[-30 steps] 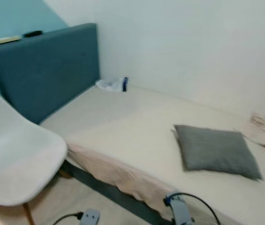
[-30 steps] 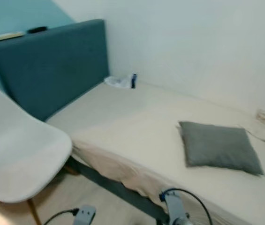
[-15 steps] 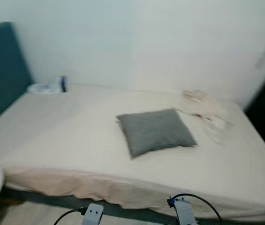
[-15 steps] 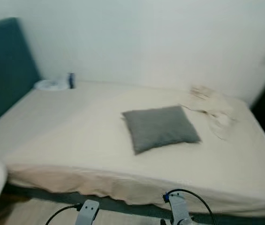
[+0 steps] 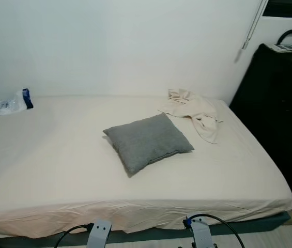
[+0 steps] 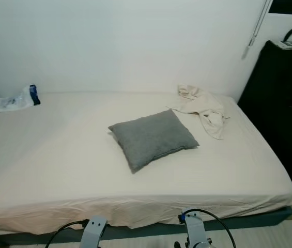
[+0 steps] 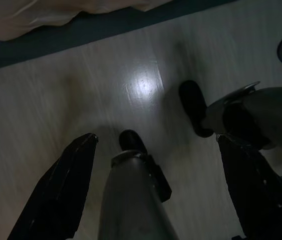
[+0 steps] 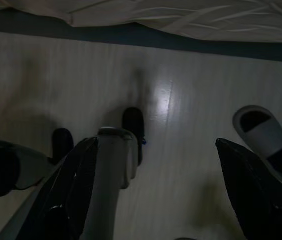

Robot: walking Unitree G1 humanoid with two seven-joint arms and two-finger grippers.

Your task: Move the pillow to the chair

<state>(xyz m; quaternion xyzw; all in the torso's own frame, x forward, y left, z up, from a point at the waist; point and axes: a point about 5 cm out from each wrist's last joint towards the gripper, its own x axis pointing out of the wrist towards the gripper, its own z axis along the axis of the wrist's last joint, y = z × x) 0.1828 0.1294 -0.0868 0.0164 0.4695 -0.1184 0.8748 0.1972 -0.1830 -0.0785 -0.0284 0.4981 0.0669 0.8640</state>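
Left gripper [image 7: 153, 185] and right gripper [image 8: 155, 185] hang spread, empty, over floor. We step close, square to bed [image 5: 42, 170], then reach pillow [image 5: 148, 141] with both.

A grey pillow [image 5: 148, 142] of matt woven cloth lies on a bed [image 5: 42, 170] covered by a smooth cream cotton-like sheet, lightly wrinkled along its near edge. At the pillow's 1 o'clock is a crumpled beige cloth [image 5: 195, 111], soft and creased. At its 10 o'clock lies a clear, shiny plastic bag [image 5: 3, 106]. The floor [image 8: 190, 165] looks like pale wood laminate, glossy with a light glare. A slipper [image 8: 263, 137] looks like smooth rubber.
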